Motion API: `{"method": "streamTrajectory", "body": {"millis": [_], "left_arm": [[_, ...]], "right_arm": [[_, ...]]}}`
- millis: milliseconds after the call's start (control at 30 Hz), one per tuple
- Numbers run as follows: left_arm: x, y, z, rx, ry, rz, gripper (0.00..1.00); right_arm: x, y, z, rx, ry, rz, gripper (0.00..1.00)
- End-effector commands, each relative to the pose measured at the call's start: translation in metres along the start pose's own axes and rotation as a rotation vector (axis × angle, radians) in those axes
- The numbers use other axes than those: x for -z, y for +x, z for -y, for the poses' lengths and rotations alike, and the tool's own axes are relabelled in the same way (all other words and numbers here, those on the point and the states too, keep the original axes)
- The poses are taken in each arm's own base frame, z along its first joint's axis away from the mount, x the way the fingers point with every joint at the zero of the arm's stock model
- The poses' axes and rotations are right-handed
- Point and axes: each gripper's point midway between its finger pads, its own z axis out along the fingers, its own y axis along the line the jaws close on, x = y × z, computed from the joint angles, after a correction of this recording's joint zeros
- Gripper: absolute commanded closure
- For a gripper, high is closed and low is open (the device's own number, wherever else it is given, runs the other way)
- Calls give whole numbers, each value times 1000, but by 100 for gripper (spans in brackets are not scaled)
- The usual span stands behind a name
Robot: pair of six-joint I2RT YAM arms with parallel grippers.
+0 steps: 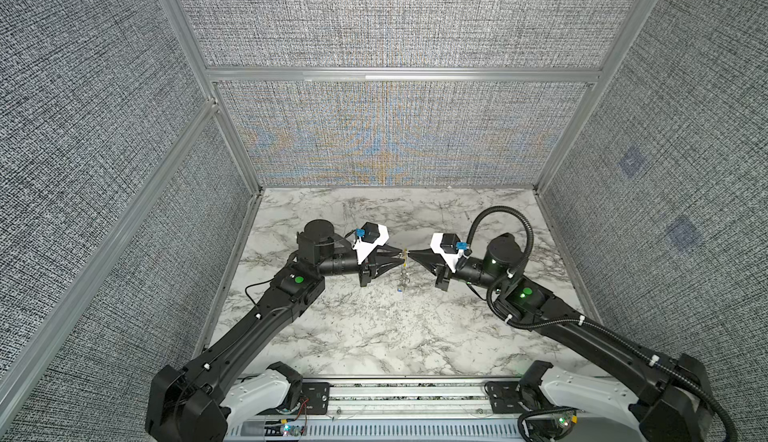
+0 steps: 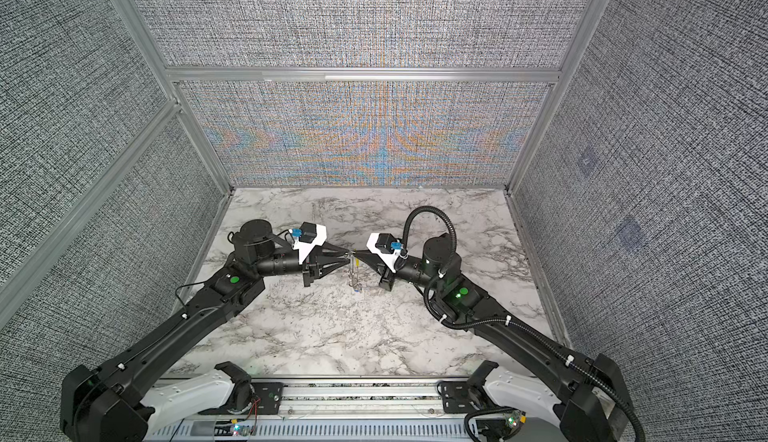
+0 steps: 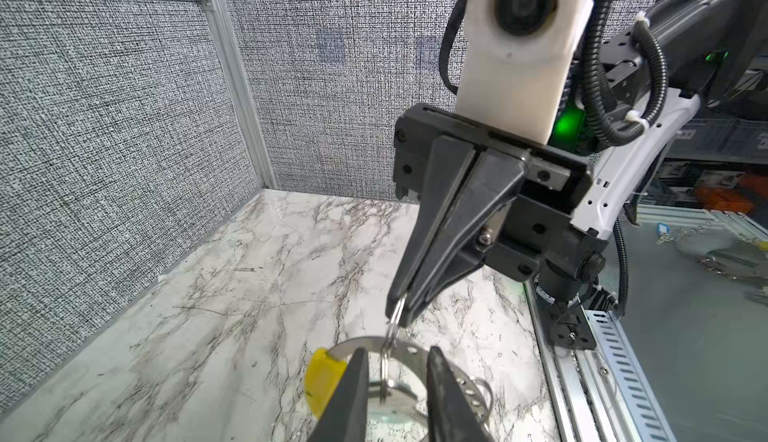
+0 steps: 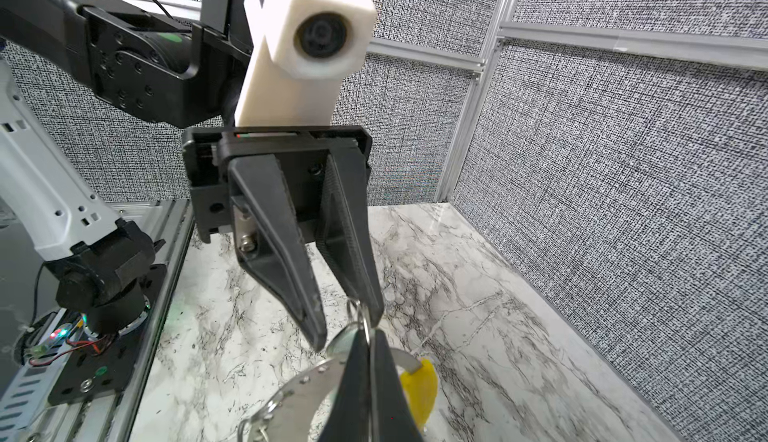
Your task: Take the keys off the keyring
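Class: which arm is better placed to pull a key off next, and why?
Probably left. The right claw is shut on the keyring, holding it up; the left claw stands open beside it, free to take the keys hanging below.

Two black jointed arms [image 1: 266, 315] on white base shells [image 1: 257, 386], round green lights [image 1: 298, 280]. White blocky camera housings [image 3: 519, 66] at wrists. Ribbed black cable hose [image 3: 661, 83], white zip ties [image 1: 582, 319].
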Motion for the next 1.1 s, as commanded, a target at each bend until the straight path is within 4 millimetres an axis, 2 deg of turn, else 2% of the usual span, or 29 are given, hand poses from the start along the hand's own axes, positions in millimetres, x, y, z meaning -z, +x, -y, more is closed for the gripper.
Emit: {"method": "streamTrajectory", "body": {"millis": [0,300,700,867,1000,1067], "left_arm": [[0,-8,4,-28,27,34,76],[-1,-11,5,-38,42,46,82],[-2,-11,2,-42,34,5,100],[-3,1,-12,-34,-15,-154,100],[-4,18,-19,-13,-25,-292,100],[-5,19,-20,-9,-20,-340,100]], "right_arm": [[0,-16,1,17,-4,59,100],[0,-18,-2,8,-23,67,100],[2,-12,1,13,4,31,100],[15,-3,20,102,133,-77,74],[21,7,26,169,165,-186,70],[22,7,27,185,165,-206,70]]}}
